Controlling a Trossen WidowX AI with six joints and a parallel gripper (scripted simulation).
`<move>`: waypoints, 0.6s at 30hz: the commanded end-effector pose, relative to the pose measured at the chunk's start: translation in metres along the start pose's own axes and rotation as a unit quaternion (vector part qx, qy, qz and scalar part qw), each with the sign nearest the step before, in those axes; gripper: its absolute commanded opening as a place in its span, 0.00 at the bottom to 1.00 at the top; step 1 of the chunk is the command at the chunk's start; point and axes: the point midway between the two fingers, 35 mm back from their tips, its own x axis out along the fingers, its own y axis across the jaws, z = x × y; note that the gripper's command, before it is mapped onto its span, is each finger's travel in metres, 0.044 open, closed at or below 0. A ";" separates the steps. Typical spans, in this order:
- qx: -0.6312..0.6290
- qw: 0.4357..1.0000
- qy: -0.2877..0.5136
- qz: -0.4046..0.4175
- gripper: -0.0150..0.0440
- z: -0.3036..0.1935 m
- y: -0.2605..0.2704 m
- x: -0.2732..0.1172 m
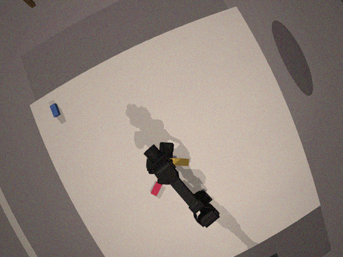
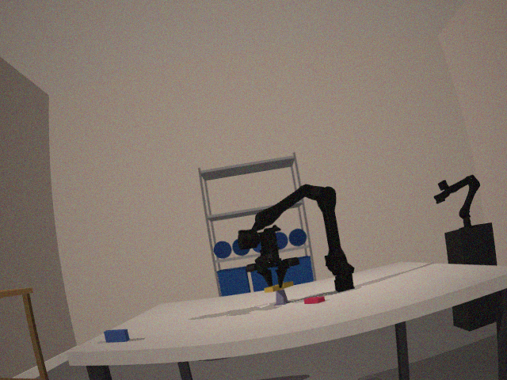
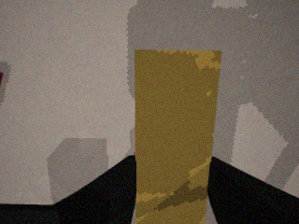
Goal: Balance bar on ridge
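Closest to you in the wrist view, the yellow bar (image 3: 175, 135) runs straight out from between the black fingers, which press on its two long sides near the lower edge of the picture. Your gripper (image 2: 275, 282) is clamped on the bar, fingers partway in, pointing down at the bench (image 2: 368, 302). In the exterior view the bar sits just under the fingertips and looks close to level, directly over the small grey-violet ridge (image 2: 280, 297); whether it touches the ridge's top you cannot tell from here. The bar's ends hang above the bench surface, not on it.

From above, the bar (image 1: 181, 161) pokes out to one side of the gripper (image 1: 162, 157), near the middle of the bench. A red block (image 1: 156, 188) lies flat just beside the arm, well inside the edges. A blue block (image 1: 55, 110) sits far off, near a corner of the bench.

Behind the bench stands a metal shelf (image 2: 249, 167). It carries blue balls (image 2: 222, 248) on one level and blue bins (image 2: 233, 281) below; what the bins contain is not visible.
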 end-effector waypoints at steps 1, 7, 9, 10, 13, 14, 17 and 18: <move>0.000 1.000 -0.001 0.002 0.25 0.000 0.000 0.002; 0.000 1.000 -0.001 0.002 0.25 0.000 0.000 0.000; 0.000 1.000 -0.001 0.002 0.25 0.000 0.000 0.000; 0.000 1.000 -0.001 0.002 0.25 0.000 0.000 0.000; 0.000 1.000 -0.001 0.002 0.25 0.000 0.000 0.000; 0.000 1.000 0.000 0.000 0.25 0.000 0.000 0.000; 0.000 1.000 0.000 0.000 0.25 0.000 0.000 0.000; 0.000 1.000 0.000 0.000 0.25 0.000 0.000 0.000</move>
